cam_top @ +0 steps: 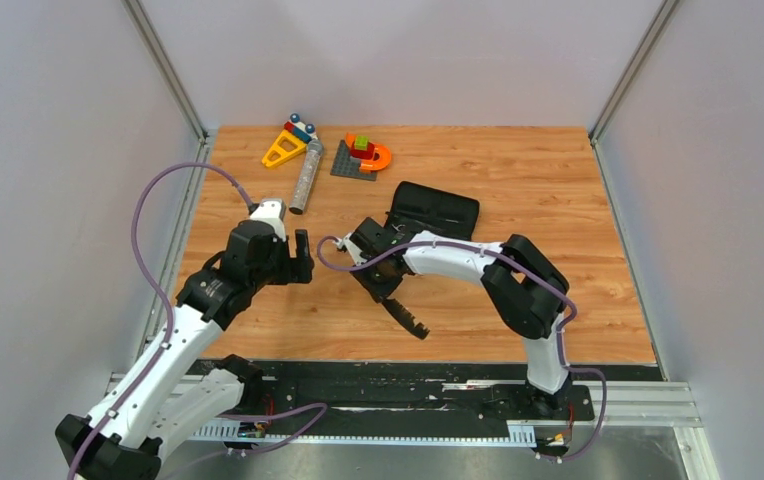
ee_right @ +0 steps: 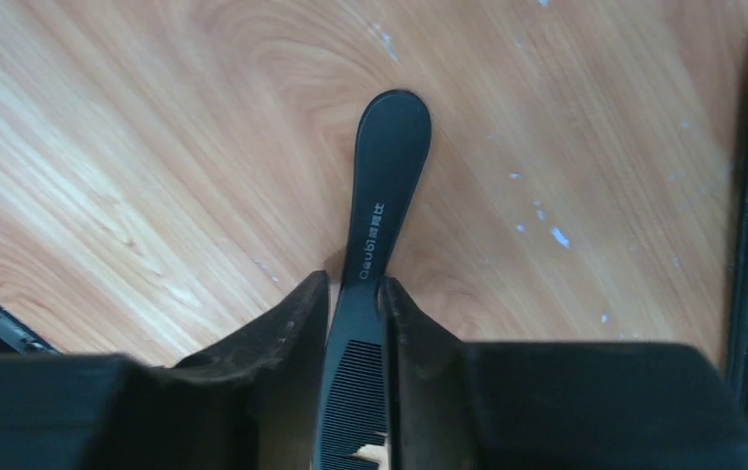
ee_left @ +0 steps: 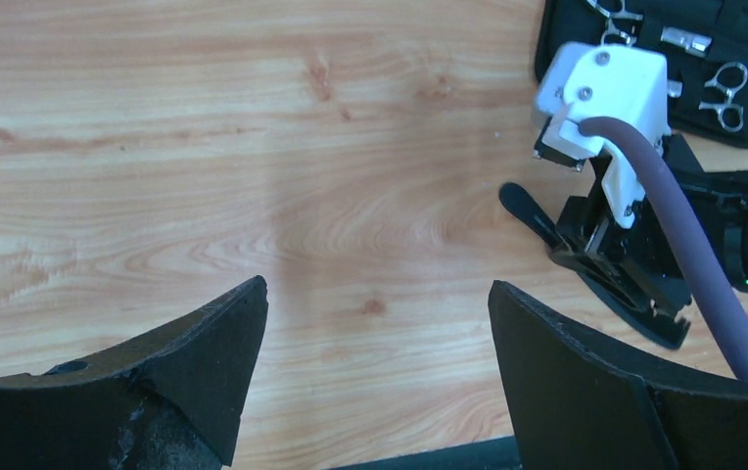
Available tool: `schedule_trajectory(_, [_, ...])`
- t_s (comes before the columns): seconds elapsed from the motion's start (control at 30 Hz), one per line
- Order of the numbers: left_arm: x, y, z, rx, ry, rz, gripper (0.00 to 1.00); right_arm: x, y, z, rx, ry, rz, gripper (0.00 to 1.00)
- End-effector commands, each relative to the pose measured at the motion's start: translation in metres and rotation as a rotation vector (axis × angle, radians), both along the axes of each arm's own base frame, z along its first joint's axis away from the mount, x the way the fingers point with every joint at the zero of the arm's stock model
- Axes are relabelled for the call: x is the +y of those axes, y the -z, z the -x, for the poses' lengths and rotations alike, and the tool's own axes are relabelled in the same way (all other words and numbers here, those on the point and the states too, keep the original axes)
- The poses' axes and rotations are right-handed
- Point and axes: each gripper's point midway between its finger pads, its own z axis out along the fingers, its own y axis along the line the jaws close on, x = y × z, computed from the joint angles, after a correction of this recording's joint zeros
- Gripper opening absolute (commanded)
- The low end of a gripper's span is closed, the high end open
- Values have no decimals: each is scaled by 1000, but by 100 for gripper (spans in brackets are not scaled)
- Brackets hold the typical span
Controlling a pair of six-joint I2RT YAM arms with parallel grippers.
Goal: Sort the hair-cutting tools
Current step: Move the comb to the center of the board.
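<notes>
Black comb with pale lettering; orange-brown wood-grain surface; black case; speckled grey cylinder; yellow triangle toy.

- Black comb: teeth cut off at the bottom edge of the right wrist view, sides covered by the right gripper; upper end lost under that gripper in the top view.
- Black case: lower left corner hidden behind the right gripper; contents too small to tell from above; cropped at upper right of the left wrist view.
- Silver scissors: only ring handles showing.
- Left gripper: finger bases cut off at the bottom edge.
</notes>
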Motion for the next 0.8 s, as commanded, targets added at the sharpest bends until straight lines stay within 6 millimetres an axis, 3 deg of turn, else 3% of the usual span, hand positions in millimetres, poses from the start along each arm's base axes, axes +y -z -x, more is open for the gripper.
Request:
schedule_trajectory(0.0, [-9,7,10,29,25,58,91,17,-22,-4,-45,-93,-51,33])
schedule_trajectory(0.1, [-21,12,7,56,39,113,89,-1,-41,1,-78,-25,-53,52])
schedule_trajectory(0.17, [-32,16,3,74,56,148,88,-17,-49,8,-77,55,-58,56])
schedule_trajectory(0.27, [-49,24,-7,116,74,197,87,-47,-55,23,-53,163,-36,56])
schedule_trajectory(0.43, [-83,27,-30,156,128,277,84,-90,-40,58,34,298,19,50])
schedule_trajectory(0.57, [-100,44,-47,214,134,293,82,-97,-33,80,109,314,6,49])
schedule_trajectory(0.77, [-112,63,-63,266,134,279,79,-97,-24,90,149,307,20,50])
